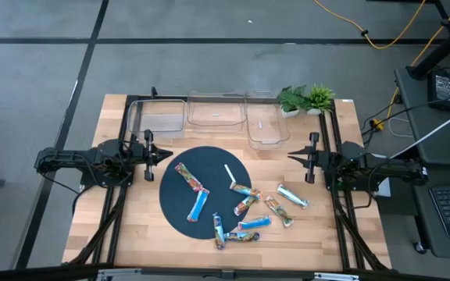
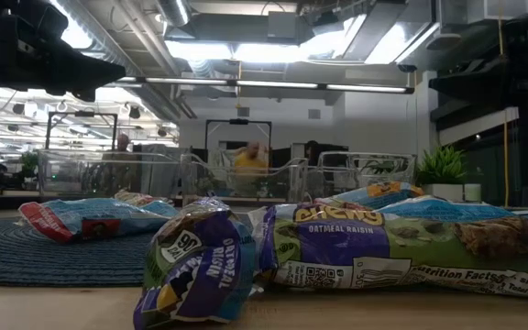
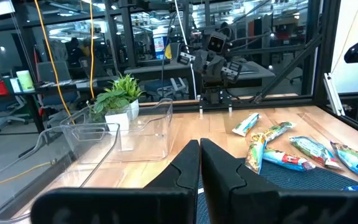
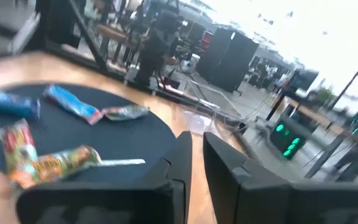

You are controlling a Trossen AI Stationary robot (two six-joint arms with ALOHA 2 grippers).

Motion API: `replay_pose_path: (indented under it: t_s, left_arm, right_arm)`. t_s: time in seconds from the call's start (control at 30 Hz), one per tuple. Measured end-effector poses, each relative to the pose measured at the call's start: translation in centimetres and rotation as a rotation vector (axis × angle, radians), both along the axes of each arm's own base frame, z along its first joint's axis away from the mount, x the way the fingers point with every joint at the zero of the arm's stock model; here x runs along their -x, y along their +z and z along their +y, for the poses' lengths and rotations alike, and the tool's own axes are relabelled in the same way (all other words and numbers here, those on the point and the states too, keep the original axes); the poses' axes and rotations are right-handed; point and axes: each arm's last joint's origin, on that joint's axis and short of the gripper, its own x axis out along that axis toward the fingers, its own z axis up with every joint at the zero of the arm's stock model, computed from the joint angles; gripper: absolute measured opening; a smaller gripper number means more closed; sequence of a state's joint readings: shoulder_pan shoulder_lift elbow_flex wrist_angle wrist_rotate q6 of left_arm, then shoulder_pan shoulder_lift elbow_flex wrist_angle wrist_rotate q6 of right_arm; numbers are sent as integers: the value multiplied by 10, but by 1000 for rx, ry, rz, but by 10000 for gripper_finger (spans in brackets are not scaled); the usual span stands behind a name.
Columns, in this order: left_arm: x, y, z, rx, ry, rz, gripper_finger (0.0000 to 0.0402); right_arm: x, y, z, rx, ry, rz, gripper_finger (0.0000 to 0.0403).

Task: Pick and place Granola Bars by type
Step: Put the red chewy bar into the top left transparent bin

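The left jaws (image 1: pixel 168 155) hang shut and empty at the left edge of the round dark mat (image 1: pixel 180 204) on the wooden worktop (image 1: pixel 116 218). The right jaws (image 1: pixel 291 157) face them from the far side with a narrow gap between the fingers and nothing held. The granola bars (image 1: pixel 244 208) lie loose between and forward of both jaws, some on the mat and some on bare wood just past its right rim; the nearest to the left jaws is a red-orange bar (image 1: pixel 187 176), the nearest to the right jaws a pale bar (image 1: pixel 293 196). A thin white strip (image 1: pixel 229 174) lies on the mat among them. In the low view the closest wrapper (image 2: pixel 401 247) reads "CHEWY", "OATMEAL RAISIN" and "Nutrition Facts", and the crumpled one (image 2: pixel 195 270) beside it, touching it, reads "OATMEAL RAISIN". Three clear bins (image 1: pixel 217 113) stand in a row behind the jaws, with two small potted plants (image 1: pixel 305 99) at their right end.
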State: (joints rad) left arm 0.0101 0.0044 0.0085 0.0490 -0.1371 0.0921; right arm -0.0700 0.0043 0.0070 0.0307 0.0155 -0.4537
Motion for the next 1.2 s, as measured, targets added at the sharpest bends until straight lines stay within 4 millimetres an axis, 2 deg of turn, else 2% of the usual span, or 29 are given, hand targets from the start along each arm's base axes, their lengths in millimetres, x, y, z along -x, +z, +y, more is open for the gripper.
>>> replay_pose_path:
  t_s: [0.2,0.3,0.63,0.93,1.2]
  left_arm:
    - [0,0,0,0,0,0,7]
    - [0,0,0,0,0,0,9]
    - [0,1,0,0,0,-7,7]
    - [0,2,0,1,0,-19,7]
    - [4,22,1,128,14,-252,9]
  right_arm:
    - [0,1,0,16,-4,-14,46]
    - [0,3,0,-38,-7,-32,46]
    - [4,23,0,-551,71,-289,46]
    - [5,28,0,-631,101,-344,46]
    - [5,28,0,-622,99,-343,46]
